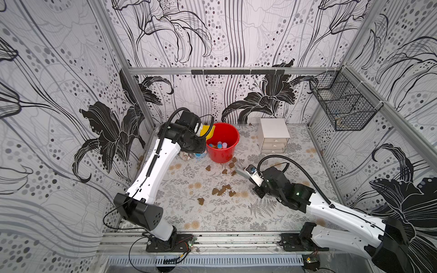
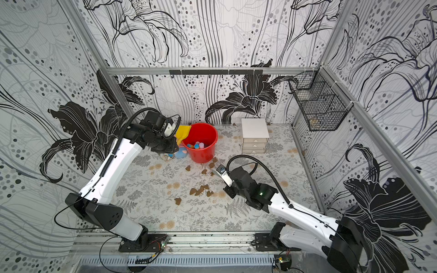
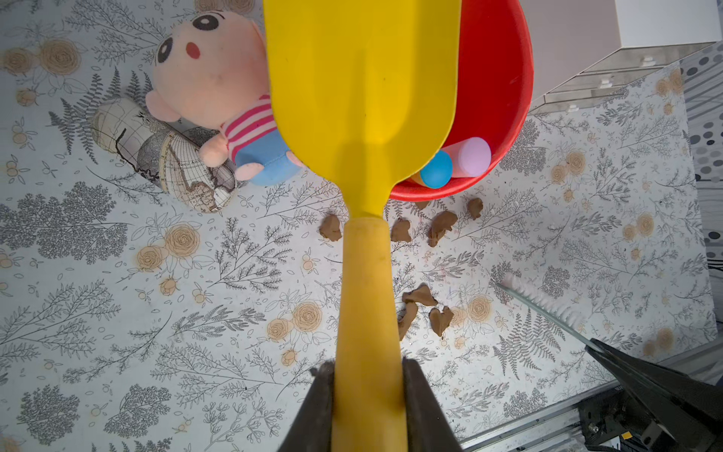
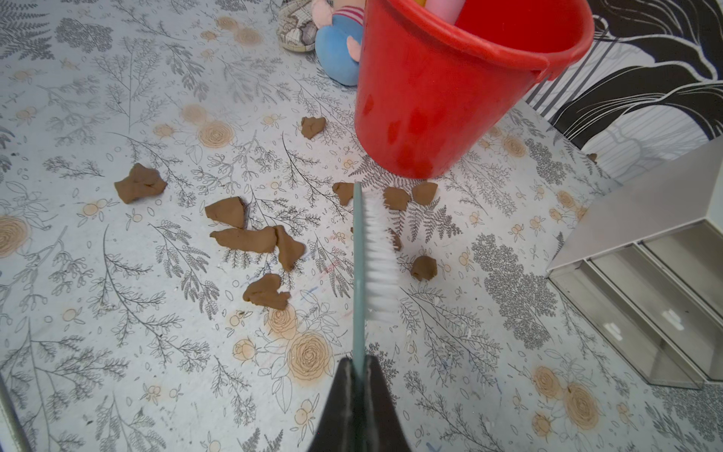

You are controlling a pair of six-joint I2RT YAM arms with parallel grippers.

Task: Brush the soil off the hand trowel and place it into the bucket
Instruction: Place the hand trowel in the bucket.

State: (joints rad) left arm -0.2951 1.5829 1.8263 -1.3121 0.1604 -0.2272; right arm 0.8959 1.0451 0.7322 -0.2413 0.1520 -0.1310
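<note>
Both top views high, looking down over whole table (image 1: 212,212); wrist views close, sharing bucket (image 3: 497,78).

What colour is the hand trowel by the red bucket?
The hand trowel is bright yellow, blade and handle alike; the left wrist view shows it best.

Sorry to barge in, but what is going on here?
The left gripper is shut on the handle of the yellow trowel, holding its blade over the rim of the red bucket. The right gripper is shut on a white-bristled brush, over the table, apart from the trowel. Brown soil clumps lie scattered on the table; the blade looks clean.
</note>
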